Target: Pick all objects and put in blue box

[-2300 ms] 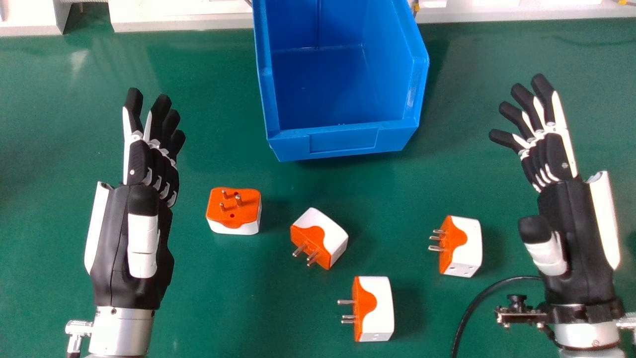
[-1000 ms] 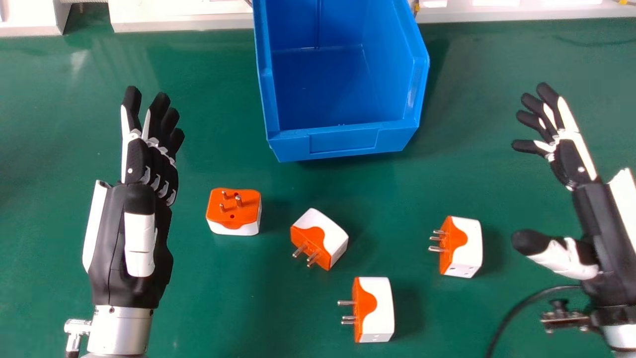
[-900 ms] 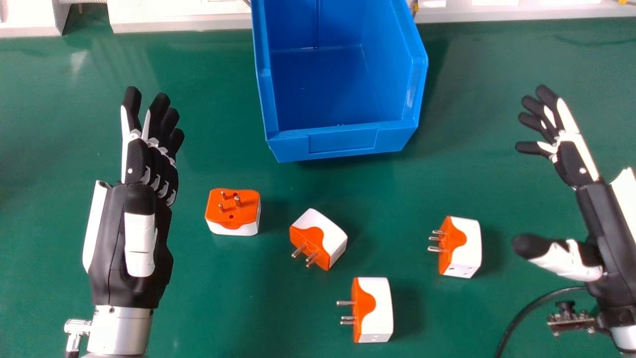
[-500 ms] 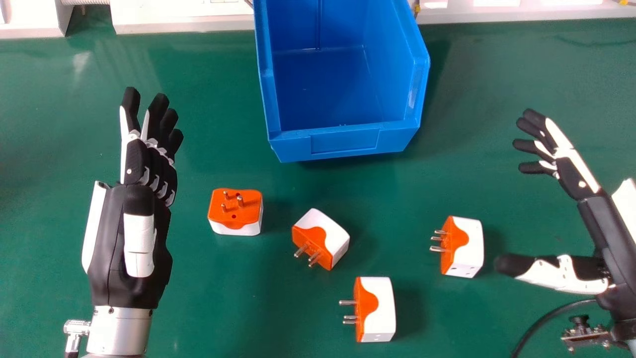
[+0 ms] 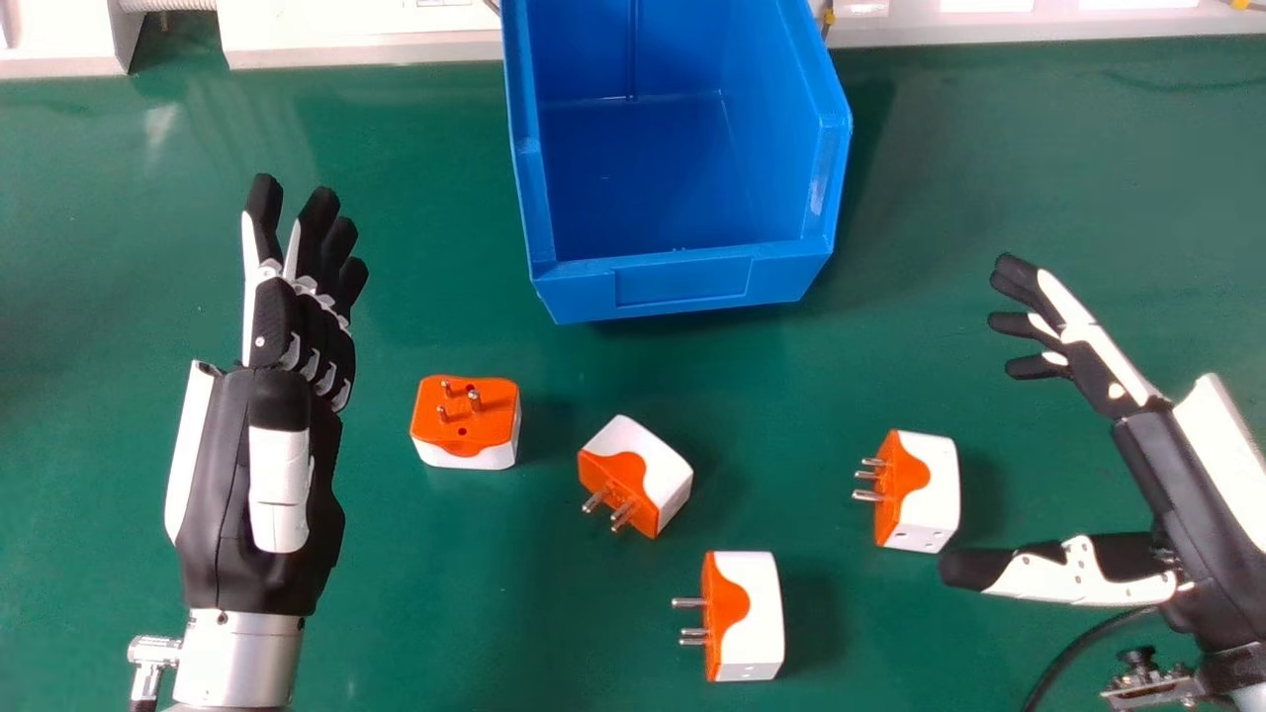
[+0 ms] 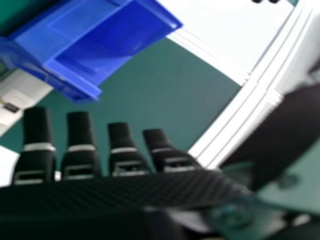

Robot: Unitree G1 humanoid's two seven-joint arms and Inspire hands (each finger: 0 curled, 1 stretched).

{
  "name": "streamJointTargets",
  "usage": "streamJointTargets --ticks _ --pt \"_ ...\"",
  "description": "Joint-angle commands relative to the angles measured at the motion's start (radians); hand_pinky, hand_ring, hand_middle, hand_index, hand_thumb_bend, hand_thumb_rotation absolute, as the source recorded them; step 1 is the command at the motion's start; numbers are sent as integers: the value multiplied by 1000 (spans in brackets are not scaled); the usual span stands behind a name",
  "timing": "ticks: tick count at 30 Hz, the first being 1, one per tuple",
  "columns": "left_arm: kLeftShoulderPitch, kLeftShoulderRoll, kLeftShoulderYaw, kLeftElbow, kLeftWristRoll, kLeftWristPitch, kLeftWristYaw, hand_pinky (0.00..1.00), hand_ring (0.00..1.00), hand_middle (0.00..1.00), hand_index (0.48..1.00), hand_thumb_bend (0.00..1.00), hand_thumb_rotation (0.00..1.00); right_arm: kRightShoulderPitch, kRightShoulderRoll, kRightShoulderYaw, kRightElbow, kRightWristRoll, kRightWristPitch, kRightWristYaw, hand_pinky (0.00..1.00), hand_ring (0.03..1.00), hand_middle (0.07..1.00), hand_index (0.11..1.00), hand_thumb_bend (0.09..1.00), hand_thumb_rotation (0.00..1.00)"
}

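Observation:
In the head view my right hand (image 5: 1108, 381) is open at the right, its thumb stretched out just below the rightmost orange and white plug adapter (image 5: 920, 491) and nothing held. My left hand (image 5: 297, 326) stays open at the left, beside an adapter (image 5: 465, 421) lying prongs up. Two more adapters, one tilted (image 5: 636, 475) near the middle and one (image 5: 744, 615) nearer the front, lie between the hands. The blue box (image 5: 682, 282) stands at the back with a bare floor inside. In the right hand view appear my right hand's fingers (image 6: 80, 150) and the blue box (image 6: 95, 45).
A green table (image 5: 415, 593) carries everything. White equipment (image 5: 366, 44) runs along its back edge. A black cable (image 5: 1078, 648) curves beside my right wrist, where a small metal bracket (image 5: 1152, 682) is mounted.
My right hand first swung outward to the right, then came nearer the front and back left, its thumb spreading out toward the rightmost adapter. The left hand and the adapters have stayed put.

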Motion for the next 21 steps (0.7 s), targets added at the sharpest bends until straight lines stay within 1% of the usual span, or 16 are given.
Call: streamJointTargets --ticks 1,4,7,10,12,15,21 --pt "-2 3 2 -8 -5 -18 -5 1000 1000 1000 1000 944 959 3 -11 5 -33 6 6 -12 761 874 925 948 928 568" --pt "-1 4 2 -10 -6 -18 -7 1000 1000 1000 1000 945 959 6 -14 14 -46 -4 25 -12 781 892 935 960 961 544" --pt "-4 4 3 -6 -7 -20 -8 1000 1000 1000 1000 945 959 5 -19 21 -53 -13 37 -12 800 907 946 973 981 525" --pt "-2 3 3 -7 -7 -20 -7 1000 1000 1000 1000 946 960 2 -22 31 -49 -22 48 -12 812 911 949 976 985 517" --pt "-1 2 2 -8 -7 -21 -8 1000 1000 1000 1000 946 960 4 -25 36 -55 -28 59 -11 852 925 960 985 993 506" --pt "-1 1 2 -10 -8 -20 -8 1000 1000 1000 1000 945 960 3 -33 41 -57 -39 73 -11 878 937 968 992 998 502" --pt "-1 0 2 -9 -10 -19 -9 1000 1000 1000 1000 945 960 6 -53 55 -63 -50 104 -7 898 957 983 998 1000 504"
